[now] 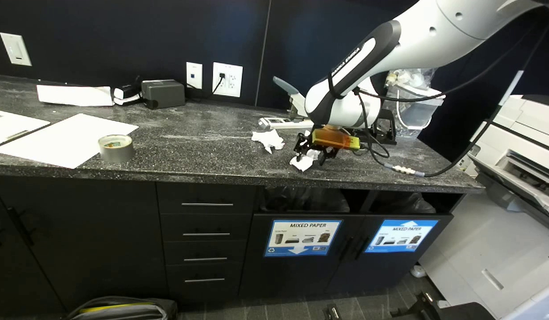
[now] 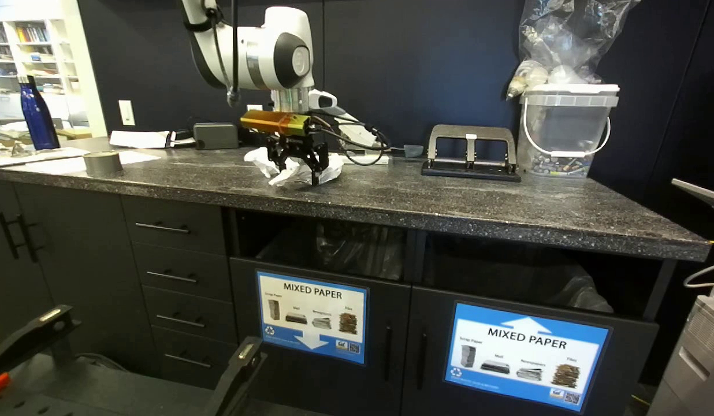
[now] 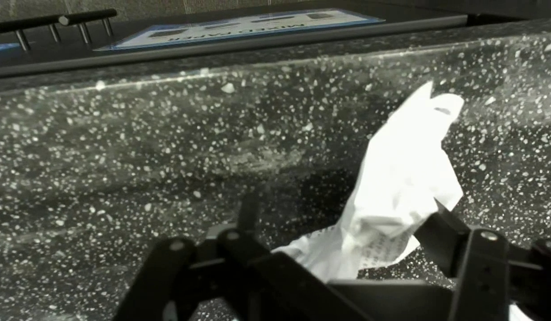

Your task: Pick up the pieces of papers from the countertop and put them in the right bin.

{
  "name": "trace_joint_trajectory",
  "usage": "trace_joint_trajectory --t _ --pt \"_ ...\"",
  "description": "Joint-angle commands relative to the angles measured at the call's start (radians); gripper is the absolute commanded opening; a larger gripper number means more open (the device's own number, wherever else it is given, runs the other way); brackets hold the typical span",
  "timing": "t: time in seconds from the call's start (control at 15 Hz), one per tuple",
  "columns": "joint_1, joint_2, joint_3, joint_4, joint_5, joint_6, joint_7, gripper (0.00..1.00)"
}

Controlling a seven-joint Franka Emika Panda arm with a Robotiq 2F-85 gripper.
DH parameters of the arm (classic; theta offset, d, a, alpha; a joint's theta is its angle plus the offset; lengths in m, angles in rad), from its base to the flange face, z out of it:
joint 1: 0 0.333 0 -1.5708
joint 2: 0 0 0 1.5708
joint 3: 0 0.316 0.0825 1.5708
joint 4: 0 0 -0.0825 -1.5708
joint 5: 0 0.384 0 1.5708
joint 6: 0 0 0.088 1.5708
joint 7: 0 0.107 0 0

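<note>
The gripper (image 3: 344,214) holds its jaws apart; one crumpled paper (image 3: 402,178) lies between them on the countertop (image 3: 124,147), closer to the wrist view's right finger (image 3: 441,240); the paper's long axis slants outward.

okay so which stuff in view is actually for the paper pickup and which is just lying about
For the job:
- fingers
- crumpled paper at the fingers
- other crumpled paper
- countertop
- right bin's bag

Just lying about:
- tape roll
- flat white sheet
- grey box
- hole punch
- clear bucket
- blue bottle
</note>
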Motion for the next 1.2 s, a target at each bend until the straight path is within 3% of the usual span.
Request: trace_joint_trajectory --t 0.0,0.4,0.6,0.73,1.13 --pt "-0.01 0.013 0.01 0.033 0.0 -0.02 -0.008 0.58" --pt "-0.017 0.008 0.008 0.031 -0.005 -0.04 -0.021 0.15" --pt "-0.03 -0.011 0.009 0.013 -0.017 -0.086 -0.062 0.1" --pt "-0.023 -0.041 -0.007 -0.03 -0.053 -0.119 -0.09 0.14" --pt "-0.124 -0.251 0.07 -0.298 -0.02 -0.218 -0.354 0.15"
